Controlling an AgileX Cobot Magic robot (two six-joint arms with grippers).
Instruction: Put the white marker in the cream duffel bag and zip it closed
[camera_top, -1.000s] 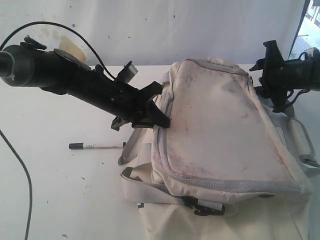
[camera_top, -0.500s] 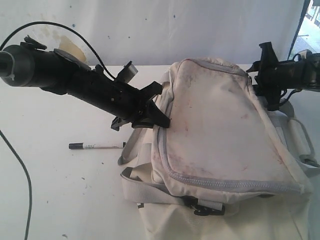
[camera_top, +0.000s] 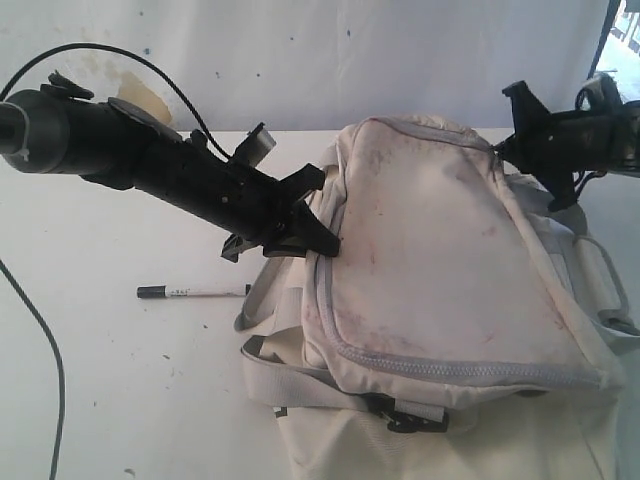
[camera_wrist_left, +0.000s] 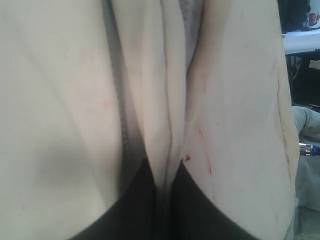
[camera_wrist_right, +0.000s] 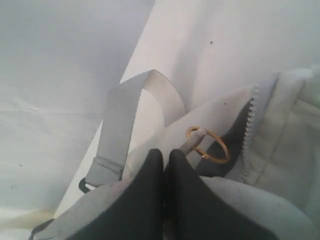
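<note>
The cream duffel bag (camera_top: 430, 250) lies across the table's right half, stained pink. The white marker (camera_top: 190, 292) lies on the table left of the bag, black cap pointing left. My left gripper (camera_top: 325, 238) is shut on a fold of cream fabric (camera_wrist_left: 167, 150) at the bag's left edge, beside the grey zipper (camera_wrist_left: 120, 115). My right gripper (camera_top: 505, 143) is at the bag's far right corner. Its fingertips (camera_wrist_right: 165, 155) are pressed together where the grey tab of the gold ring pull (camera_wrist_right: 208, 145) reaches them. Dark lining (camera_wrist_right: 240, 130) shows in the zipper gap there.
A grey webbing strap (camera_wrist_right: 125, 125) loops over the table by the right gripper. A black buckle (camera_top: 405, 415) sits at the bag's near side. A black cable (camera_top: 45, 340) trails over the table's left edge. White wall stands behind.
My right gripper has moved slightly to the left and turned at the bag's far corner. The left arm, the bag and the marker have stayed put.
</note>
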